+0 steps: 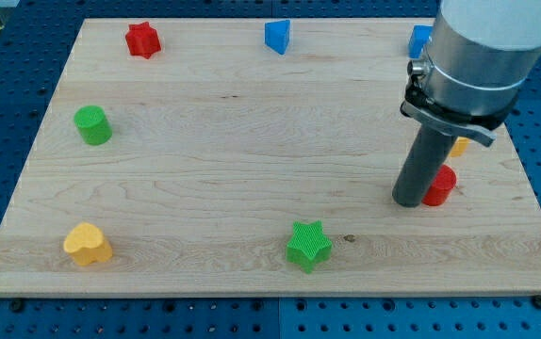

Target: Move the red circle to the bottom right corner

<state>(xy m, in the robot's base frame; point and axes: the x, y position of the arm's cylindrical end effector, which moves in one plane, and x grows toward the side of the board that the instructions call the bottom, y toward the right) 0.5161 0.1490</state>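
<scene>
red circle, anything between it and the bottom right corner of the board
Nothing visible stands in the way. The red circle sits just right of my tip, apparently touching it, and the board between it and the bottom right corner looks bare. The yellow block lies above it, and the green star is far to the view's left.

Pale wooden board (252, 151), smooth, matt, grain running across. Ribbed, matt sides on the green star (308, 246), seemingly plastic; same dull finish on the red circle (441, 185), yellow heart (87, 244) and green cylinder (92, 125). Dark matt rod down to my tip (408, 201); brushed grey metal housing (483, 52) above.
</scene>
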